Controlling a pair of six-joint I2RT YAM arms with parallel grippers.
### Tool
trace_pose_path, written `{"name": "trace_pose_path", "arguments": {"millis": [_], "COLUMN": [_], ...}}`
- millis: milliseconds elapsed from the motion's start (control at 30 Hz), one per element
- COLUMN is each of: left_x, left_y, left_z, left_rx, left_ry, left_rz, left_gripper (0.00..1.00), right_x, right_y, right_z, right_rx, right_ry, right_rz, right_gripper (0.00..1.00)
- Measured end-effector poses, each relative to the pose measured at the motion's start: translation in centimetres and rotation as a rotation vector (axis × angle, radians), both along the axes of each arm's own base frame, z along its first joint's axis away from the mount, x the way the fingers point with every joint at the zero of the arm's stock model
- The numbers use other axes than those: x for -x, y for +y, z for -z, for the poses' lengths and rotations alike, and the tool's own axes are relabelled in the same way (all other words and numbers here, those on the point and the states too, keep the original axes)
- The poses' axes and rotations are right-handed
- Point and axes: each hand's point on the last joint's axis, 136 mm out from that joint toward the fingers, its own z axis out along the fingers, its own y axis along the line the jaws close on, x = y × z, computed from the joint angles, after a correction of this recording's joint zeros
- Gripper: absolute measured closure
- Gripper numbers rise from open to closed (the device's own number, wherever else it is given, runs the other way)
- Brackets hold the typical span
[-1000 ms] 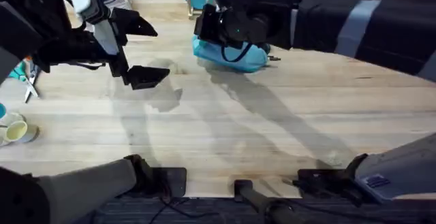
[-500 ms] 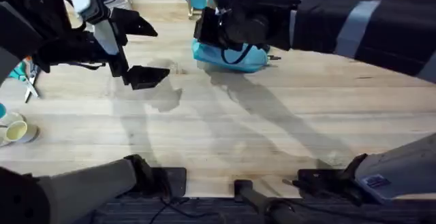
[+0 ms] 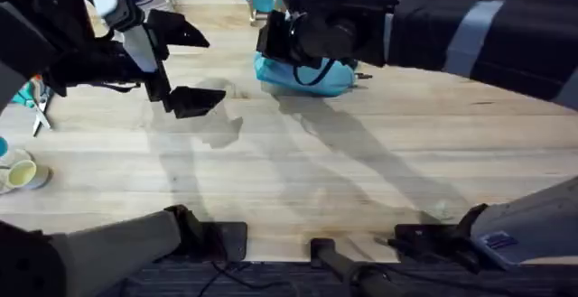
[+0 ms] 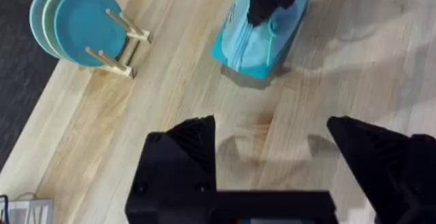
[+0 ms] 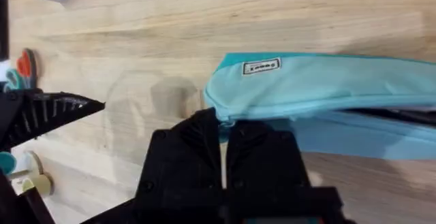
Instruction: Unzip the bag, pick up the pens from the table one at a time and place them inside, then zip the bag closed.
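At your far left, orange- and teal-handled scissors (image 3: pixel 38 107) lie on the pale plank-grained tabletop (image 3: pixel 298 171); your left claw (image 3: pixel 185 67) hangs over bare wood with its black fingers spread wide and nothing between them; further right, the soft light-blue fabric bag (image 3: pixel 307 73) lies near the tabletop's far edge; its small sewn label (image 5: pixel 262 67) carries writing too small to read; your right claw (image 5: pixel 223 139) sits at the bag's end with its fingers pressed together, apparently pinching the zipper there; teal plates stand in a wooden rack (image 4: pixel 78 26) beside the bag.
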Motion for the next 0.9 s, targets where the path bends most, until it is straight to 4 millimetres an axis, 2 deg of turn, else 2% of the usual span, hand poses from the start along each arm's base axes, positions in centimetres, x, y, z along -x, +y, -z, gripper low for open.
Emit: {"name": "trace_pose_path", "arguments": {"millis": [500,767,900], "left_x": [-0.4,-2.1,-3.3], "left_y": [-0.5,-0.9,-1.4], "left_z": [-0.8,1.6,1.9], "left_rx": [0.052,0.169,0.249], "left_ry": [-0.035,0.005,-0.027], "left_rz": [0.015,0.038,0.065], "left_gripper": [0.008,0.008,0.008], "right_x": [0.1,0.1,0.1], "right_y": [0.1,0.1,0.1], "right_z": [0.0,0.0,0.0], "right_rx": [-0.003,-0.003,-0.003], "right_ry": [0.005,0.005,0.005], "right_rz": [-0.005,-0.005,-0.005], "right_gripper": [0.969,0.969,0.969]}}
